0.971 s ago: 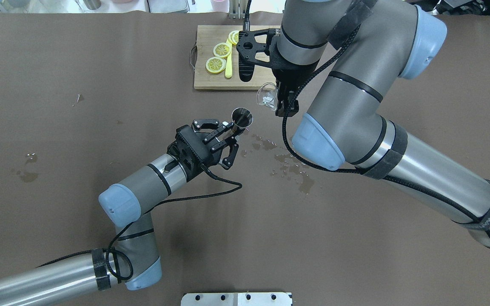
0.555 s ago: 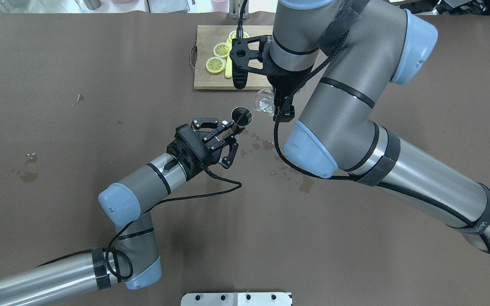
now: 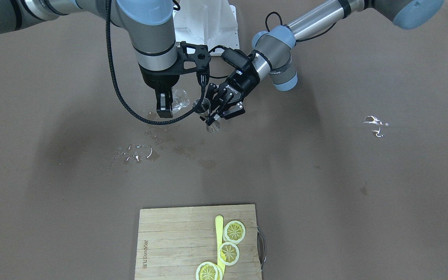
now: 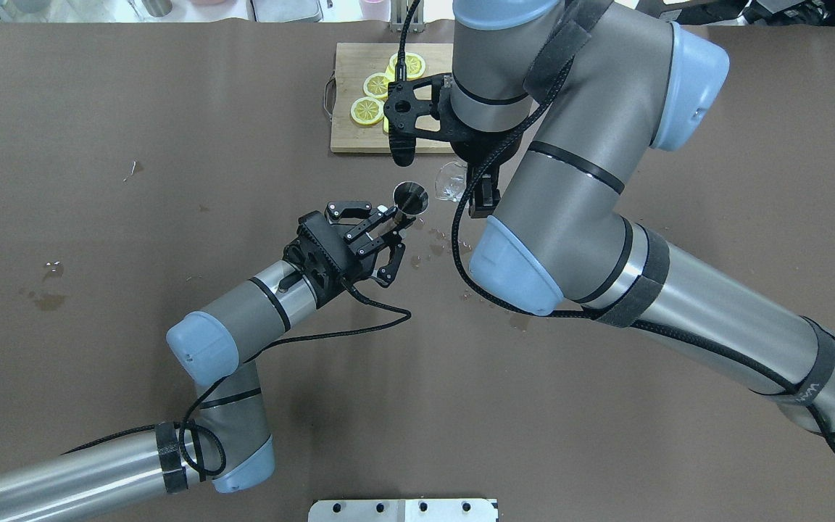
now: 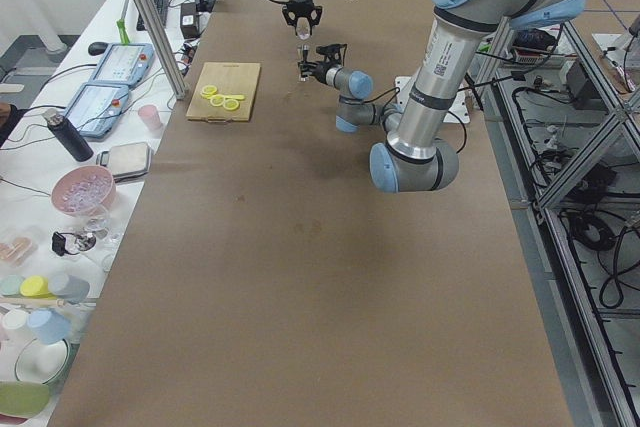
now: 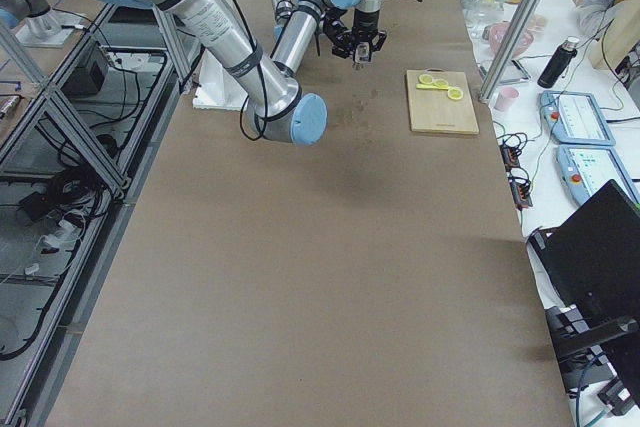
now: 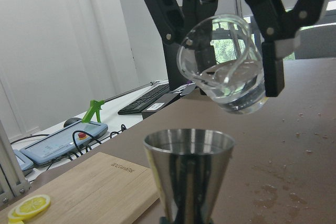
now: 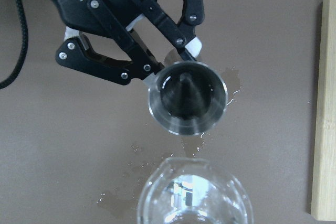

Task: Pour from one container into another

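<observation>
Right gripper [image 7: 223,51] pinches glass cup [image 7: 231,85] tilted, mouth toward upright jigger [image 7: 189,171] (axis vertical), clamped by left gripper [image 8: 172,65].

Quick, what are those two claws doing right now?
Left gripper: shut on the steel jigger.
Right gripper: shut on the tilted glass cup, liquid inside.

Overhead and front cameras are facing each other, looking down; wrist cameras are closely sharing jigger [image 8: 187,96] and glass [image 7: 223,69].
</observation>
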Available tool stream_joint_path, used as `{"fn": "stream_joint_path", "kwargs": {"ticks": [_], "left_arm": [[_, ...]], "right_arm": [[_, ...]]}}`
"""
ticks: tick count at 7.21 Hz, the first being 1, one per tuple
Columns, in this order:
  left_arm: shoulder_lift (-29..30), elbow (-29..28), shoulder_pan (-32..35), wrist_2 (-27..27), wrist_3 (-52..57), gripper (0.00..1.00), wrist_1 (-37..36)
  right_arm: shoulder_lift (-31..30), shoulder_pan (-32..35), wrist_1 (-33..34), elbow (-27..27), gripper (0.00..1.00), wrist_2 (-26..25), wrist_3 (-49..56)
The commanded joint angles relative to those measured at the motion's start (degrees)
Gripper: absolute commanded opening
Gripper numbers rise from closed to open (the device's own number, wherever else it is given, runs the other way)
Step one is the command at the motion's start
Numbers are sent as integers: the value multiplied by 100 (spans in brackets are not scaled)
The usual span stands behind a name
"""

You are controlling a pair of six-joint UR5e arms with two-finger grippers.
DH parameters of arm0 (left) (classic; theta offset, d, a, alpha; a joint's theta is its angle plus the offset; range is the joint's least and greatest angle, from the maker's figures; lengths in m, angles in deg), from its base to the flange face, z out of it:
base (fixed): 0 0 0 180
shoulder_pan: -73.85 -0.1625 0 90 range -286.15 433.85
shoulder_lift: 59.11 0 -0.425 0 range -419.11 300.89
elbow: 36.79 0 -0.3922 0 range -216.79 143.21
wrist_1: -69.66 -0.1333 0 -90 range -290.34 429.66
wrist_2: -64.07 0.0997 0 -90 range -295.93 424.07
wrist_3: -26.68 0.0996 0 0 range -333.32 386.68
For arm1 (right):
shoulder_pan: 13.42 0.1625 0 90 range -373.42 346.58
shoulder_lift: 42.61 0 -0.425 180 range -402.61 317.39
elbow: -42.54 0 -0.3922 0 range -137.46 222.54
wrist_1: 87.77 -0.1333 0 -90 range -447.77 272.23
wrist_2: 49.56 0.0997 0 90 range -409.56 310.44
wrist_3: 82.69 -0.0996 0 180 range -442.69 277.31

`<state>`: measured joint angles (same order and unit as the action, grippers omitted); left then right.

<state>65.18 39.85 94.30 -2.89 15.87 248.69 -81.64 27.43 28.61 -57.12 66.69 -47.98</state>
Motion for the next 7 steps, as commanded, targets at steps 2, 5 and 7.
{"fn": "stream_joint_path", "kwargs": {"ticks": [2, 5, 7], "left_arm": [[-1, 0, 3, -10, 0, 0, 0], [-9, 9, 12, -19, 0, 0, 18], [-9, 9, 12, -28, -9, 0, 35]], "right_arm": [[194, -7, 332, 62, 0, -6, 27], [395, -33, 560, 210, 0, 12, 18], [519, -33, 772, 237, 0, 3, 10]]}}
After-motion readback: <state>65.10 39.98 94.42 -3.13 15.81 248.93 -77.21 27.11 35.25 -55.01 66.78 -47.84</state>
